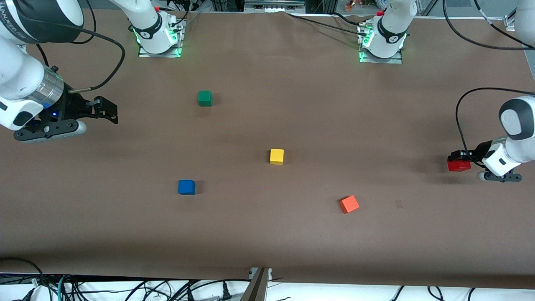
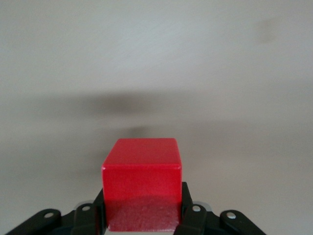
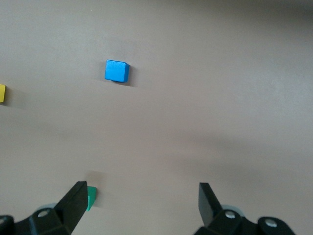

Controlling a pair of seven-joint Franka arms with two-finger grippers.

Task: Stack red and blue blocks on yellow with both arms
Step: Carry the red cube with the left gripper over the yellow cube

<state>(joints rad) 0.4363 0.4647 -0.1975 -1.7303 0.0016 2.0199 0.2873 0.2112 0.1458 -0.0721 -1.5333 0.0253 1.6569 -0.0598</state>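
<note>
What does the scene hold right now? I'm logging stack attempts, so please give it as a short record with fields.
left gripper: shut on the red block, at the left arm's end of the table
right gripper: jaws open, holding nothing, at the right arm's end
blue block: on the table, untouched
yellow block: mid-table, nothing on it
green block: nearest the arms' bases
orange block: nearest the front camera
stack: not started
</note>
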